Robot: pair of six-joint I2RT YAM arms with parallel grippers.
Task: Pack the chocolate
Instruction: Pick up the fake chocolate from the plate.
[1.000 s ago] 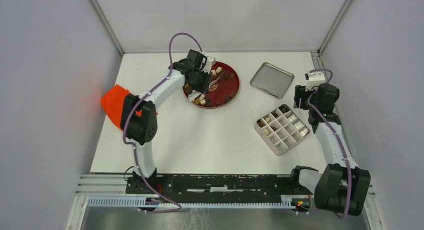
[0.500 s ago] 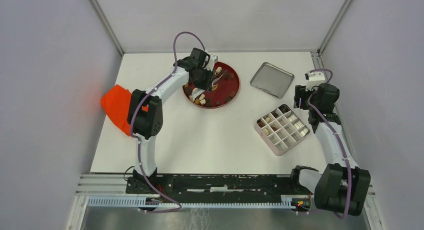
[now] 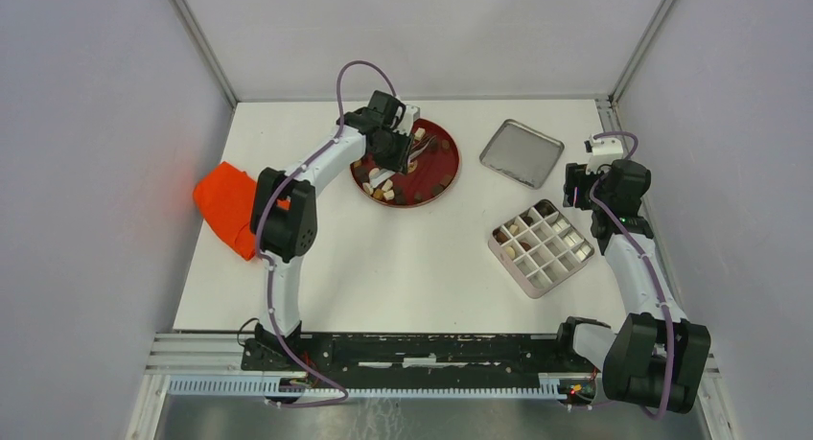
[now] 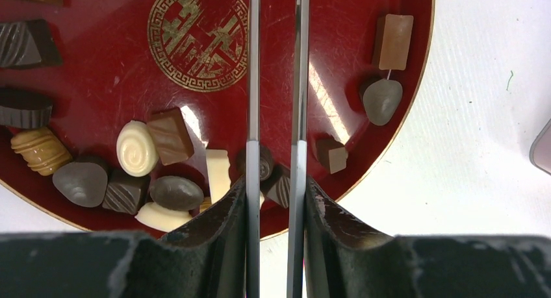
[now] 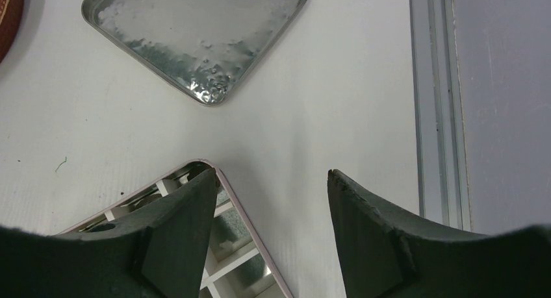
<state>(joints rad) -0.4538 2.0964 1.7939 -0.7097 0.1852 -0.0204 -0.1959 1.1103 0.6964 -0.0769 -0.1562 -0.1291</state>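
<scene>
Found most chocolate pieces (image 4: 170,134), dark, light brown and cream, lying on round dark-red plate with gold emblem (image 4: 84,116); a few more off plate, in white gridded box (image 3: 542,247). Noted left pincer (image 4: 275,187) above plate, clamped narrow on thin metal tweezers (image 4: 254,84); tweezer tips out of view. Noted right pincer (image 5: 269,174) well apart from plate, wide, holding nothing.

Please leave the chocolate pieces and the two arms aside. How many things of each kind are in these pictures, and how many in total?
red plate: 1
metal tray: 1
compartment box: 1
orange cloth: 1
tweezers: 1
Total: 5
</scene>
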